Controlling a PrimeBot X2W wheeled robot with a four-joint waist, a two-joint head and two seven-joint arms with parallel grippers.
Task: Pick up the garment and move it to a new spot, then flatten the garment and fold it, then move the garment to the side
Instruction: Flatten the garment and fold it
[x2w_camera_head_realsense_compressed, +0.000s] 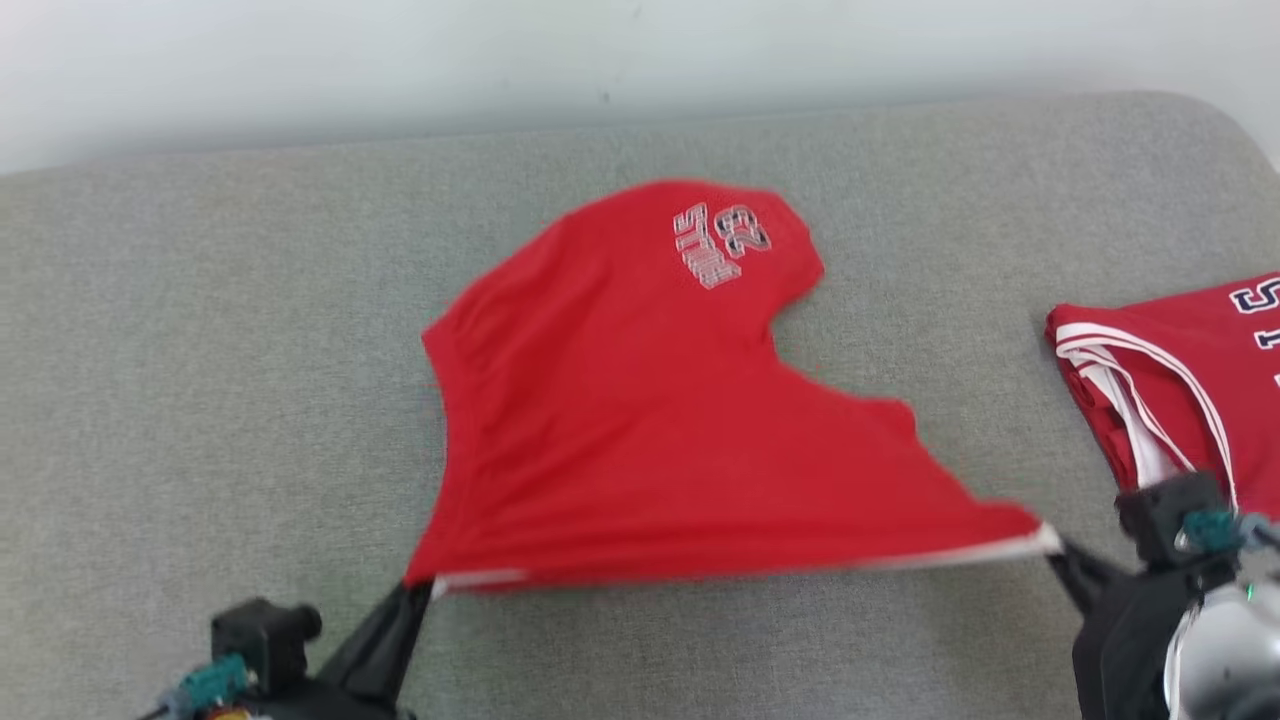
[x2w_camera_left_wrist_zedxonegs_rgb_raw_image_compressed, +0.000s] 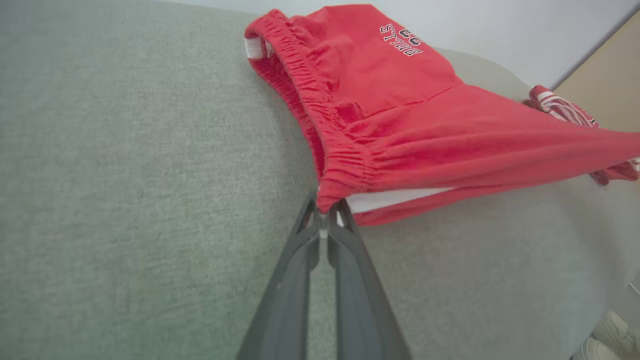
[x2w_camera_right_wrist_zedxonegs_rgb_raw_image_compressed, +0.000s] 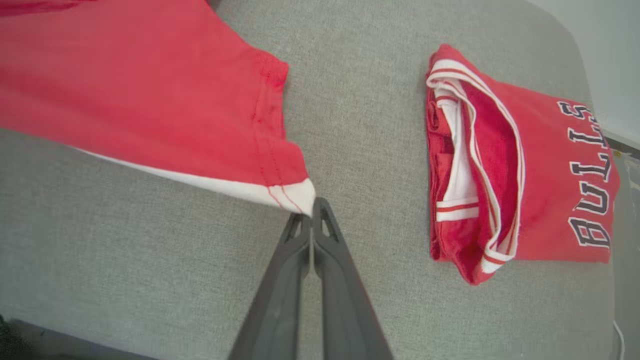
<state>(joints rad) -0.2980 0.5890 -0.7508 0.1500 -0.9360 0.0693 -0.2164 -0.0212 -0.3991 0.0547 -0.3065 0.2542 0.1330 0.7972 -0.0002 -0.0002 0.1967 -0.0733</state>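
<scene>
Left wrist view shows you the left end effector pinched tight on one corner of the red shorts, right at the end of the bunchy waistband. In the right wrist view, your right end effector is pinched tight on a white-edged corner of the same red shorts.

In the head view you can see both. The left end effector is low on the left and the right end effector is low on the right. The near edge of the red shorts is pulled straight between them, up off the grey cloth surface. The far end, with the white letters and number, sits farther back, near the middle of the surface.

A folded red jersey lies flat at the right side, apart from the shorts.
</scene>
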